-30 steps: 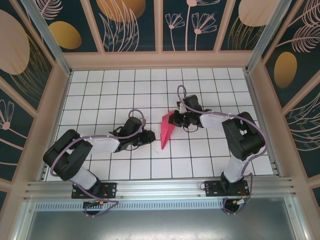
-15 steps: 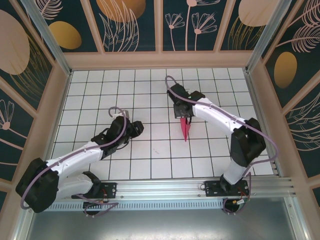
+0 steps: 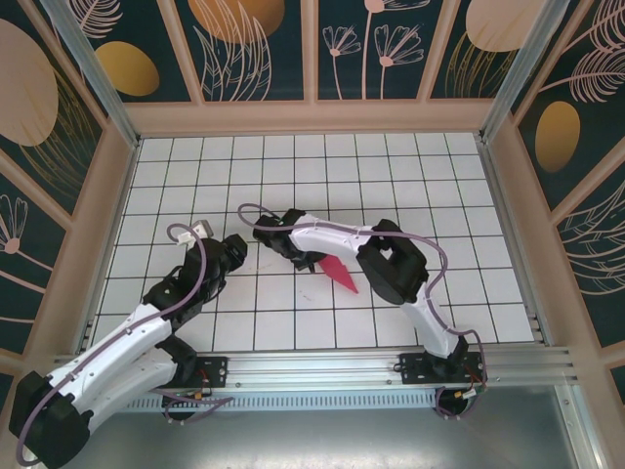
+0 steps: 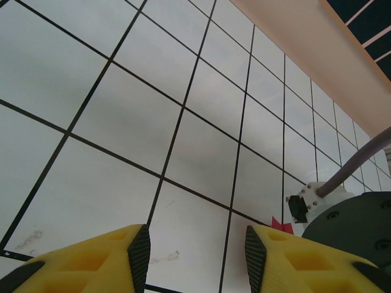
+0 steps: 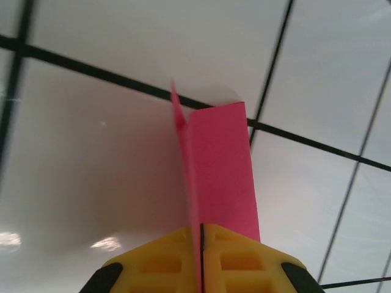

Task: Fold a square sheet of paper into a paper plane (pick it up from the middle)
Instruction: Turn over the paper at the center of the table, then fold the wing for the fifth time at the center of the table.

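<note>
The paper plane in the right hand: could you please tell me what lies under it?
Beneath the paper plane lies white tiled table; the right hand, shut on it, covers its gripped end.

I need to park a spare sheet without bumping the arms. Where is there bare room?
The table is bare in its far rows along the back wall and on its right side between right arm and right wall. The middle is crowded: the right pincer grips the paper plane near the open left pincer; the left arm covers the near-left corner.
</note>
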You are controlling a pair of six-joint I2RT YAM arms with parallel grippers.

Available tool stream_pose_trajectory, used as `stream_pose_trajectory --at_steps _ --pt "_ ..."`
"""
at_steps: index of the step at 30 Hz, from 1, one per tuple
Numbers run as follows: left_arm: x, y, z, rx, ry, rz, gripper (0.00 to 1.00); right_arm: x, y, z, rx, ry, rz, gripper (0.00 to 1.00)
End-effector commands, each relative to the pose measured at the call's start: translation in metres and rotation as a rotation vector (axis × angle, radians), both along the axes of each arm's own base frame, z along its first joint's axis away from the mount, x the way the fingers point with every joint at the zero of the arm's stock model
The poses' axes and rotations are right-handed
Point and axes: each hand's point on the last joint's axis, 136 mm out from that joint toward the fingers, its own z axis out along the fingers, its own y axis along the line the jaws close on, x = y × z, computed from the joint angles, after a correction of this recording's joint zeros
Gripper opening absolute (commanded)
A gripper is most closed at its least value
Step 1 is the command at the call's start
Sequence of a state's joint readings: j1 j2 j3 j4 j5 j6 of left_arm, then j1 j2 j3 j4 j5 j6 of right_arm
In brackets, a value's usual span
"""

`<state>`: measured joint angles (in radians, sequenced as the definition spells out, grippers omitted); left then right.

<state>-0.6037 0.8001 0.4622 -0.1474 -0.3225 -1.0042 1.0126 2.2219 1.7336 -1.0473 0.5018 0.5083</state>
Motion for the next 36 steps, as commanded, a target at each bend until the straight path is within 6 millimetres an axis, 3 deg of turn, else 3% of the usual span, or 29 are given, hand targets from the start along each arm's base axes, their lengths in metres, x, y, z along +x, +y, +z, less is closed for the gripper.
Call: stream_pose_trajectory --at_steps 1,5,8,11,15,17,20,22,25,27,31,36 --pt "-0.007 0.011 -0.017 0.032 0.044 0.030 0.48 -0.006 0.008 0.001 0.059 0.045 -0.043 0.12" --pt "-0.006 0.005 -0.017 0.022 0.038 0.003 0.48 -0.013 0.014 -0.010 0.119 0.081 -0.056 0.17" --pt "-0.005 -0.001 -0.016 0.021 0.026 -0.036 0.48 -0.017 0.026 -0.009 0.219 0.115 -0.045 0.27" --pt "-0.005 -0.008 -0.016 0.021 0.025 -0.072 0.48 -0.016 0.038 0.011 0.336 0.093 -0.027 0.39" --pt "-0.005 -0.014 -0.017 0.006 0.022 -0.101 0.49 -0.014 0.047 0.051 0.469 0.033 0.038 0.45" --pt "-0.004 -0.021 -0.019 0.000 0.032 -0.136 0.50 -0.019 0.052 0.067 0.543 0.018 0.089 0.53" --pt "-0.003 -0.033 -0.025 -0.015 0.058 -0.180 0.50 -0.027 0.042 0.078 0.576 -0.003 0.143 0.56" --pt "-0.002 -0.043 -0.028 -0.033 0.069 -0.220 0.50 -0.034 0.030 0.074 0.573 0.001 0.169 0.57" --pt "-0.003 -0.057 -0.038 -0.059 0.116 -0.276 0.51 -0.046 0.017 0.074 0.603 -0.001 0.187 0.52" --pt "-0.004 -0.069 -0.046 -0.080 0.156 -0.325 0.52 -0.055 0.011 0.069 0.664 0.028 0.186 0.36" --pt "-0.009 -0.098 -0.065 -0.161 0.230 -0.442 0.49 -0.059 -0.004 0.055 0.779 0.079 0.094 0.19" --pt "-0.013 -0.123 -0.077 -0.223 0.285 -0.532 0.47 -0.061 -0.006 0.044 0.906 0.145 0.057 0.14"
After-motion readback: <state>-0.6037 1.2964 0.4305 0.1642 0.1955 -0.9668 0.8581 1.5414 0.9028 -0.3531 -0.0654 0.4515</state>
